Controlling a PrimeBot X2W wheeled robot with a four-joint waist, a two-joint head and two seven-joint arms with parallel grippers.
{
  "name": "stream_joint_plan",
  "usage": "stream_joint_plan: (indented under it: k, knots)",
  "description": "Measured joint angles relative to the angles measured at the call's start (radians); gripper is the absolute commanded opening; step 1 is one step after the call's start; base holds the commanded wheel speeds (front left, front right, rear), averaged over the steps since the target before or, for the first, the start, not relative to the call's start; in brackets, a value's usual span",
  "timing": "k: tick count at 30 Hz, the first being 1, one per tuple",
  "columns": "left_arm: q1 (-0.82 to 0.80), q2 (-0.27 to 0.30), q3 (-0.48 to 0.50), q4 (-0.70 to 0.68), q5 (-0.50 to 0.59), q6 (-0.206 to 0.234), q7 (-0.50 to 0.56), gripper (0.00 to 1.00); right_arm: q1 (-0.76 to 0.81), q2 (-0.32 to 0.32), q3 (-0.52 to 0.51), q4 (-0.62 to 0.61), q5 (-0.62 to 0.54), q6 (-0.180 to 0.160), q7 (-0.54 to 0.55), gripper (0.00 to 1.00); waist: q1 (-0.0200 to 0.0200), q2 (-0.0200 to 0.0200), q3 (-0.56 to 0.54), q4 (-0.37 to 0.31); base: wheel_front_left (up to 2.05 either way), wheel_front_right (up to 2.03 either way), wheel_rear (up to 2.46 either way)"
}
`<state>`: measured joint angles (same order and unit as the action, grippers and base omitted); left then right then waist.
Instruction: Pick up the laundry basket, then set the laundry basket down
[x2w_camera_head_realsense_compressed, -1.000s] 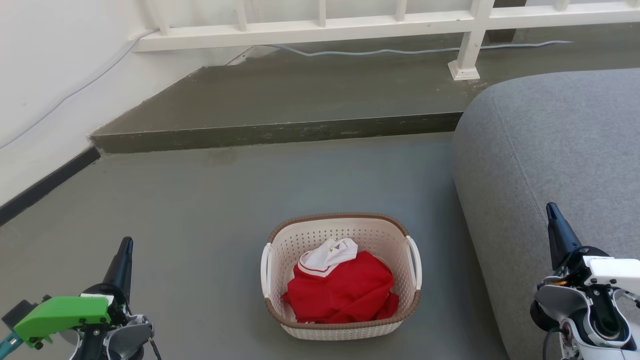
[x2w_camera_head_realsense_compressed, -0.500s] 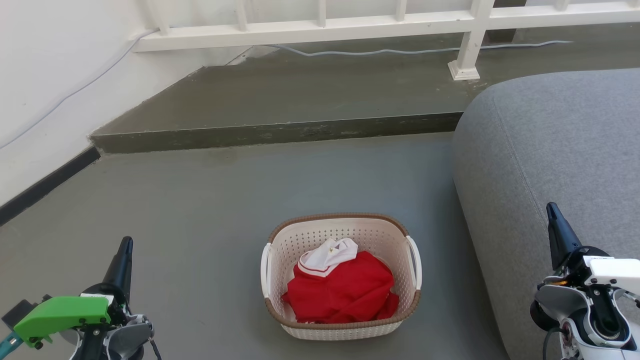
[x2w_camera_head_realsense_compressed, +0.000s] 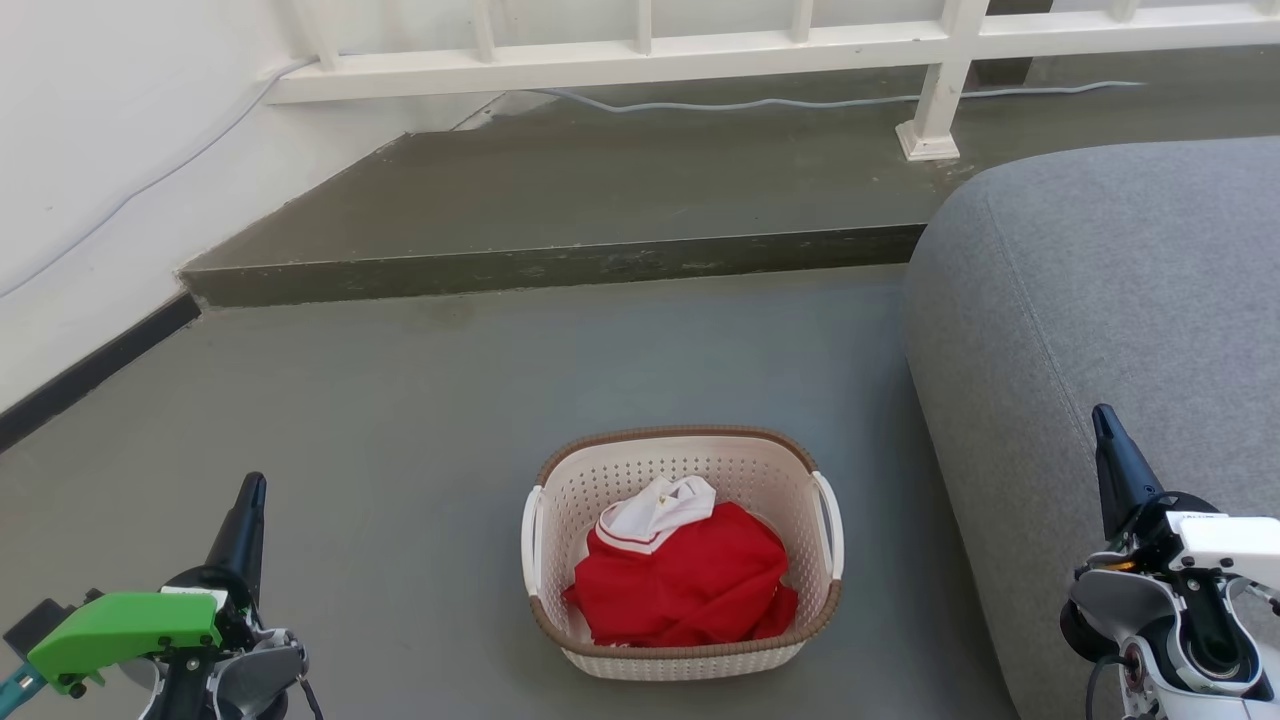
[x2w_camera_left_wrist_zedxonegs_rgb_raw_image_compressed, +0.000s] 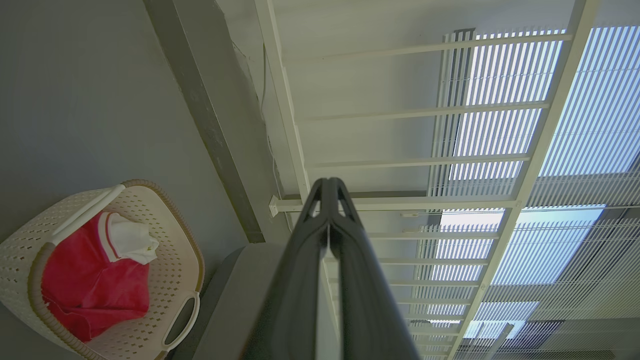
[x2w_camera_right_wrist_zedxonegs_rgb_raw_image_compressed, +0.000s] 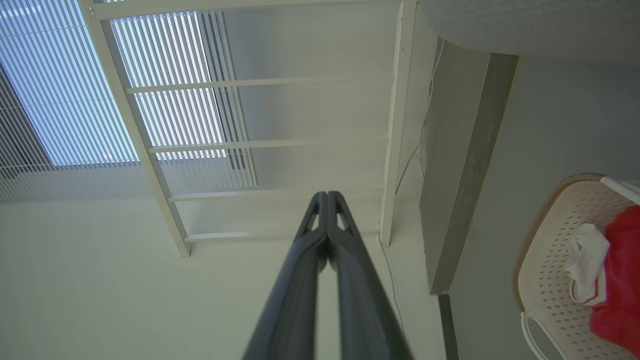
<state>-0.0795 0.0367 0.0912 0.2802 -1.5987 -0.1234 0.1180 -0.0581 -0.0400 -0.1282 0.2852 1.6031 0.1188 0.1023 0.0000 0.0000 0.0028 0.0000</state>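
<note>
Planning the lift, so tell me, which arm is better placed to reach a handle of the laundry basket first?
Left, probably. The left gripper has open floor between it and the laundry basket; the right gripper shows against the sofa, which crowds that handle. Both shut.

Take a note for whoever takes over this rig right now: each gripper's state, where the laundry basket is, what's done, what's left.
Left gripper: shut, empty, low to the basket's left, clear of it.
Right gripper: shut, empty, in front of the grey sofa.
Laundry basket: upright on the floor between the grippers, beside the sofa, red garment inside.
Done: nothing; basket not yet picked up.
Left: open the grippers, probably take the side handles, lift, set down.
</note>
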Motion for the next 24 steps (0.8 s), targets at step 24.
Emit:
stream_joint_plan:
  k: [24]
  knots:
    - [0.000, 0.000, 0.000, -0.001, 0.000, 0.000, 0.000, 0.00, 0.000, 0.000, 0.000, -0.002, 0.000, 0.000, 0.000, 0.00, 0.0000, 0.0000, 0.000, 0.000, 0.00, 0.00, 0.00]
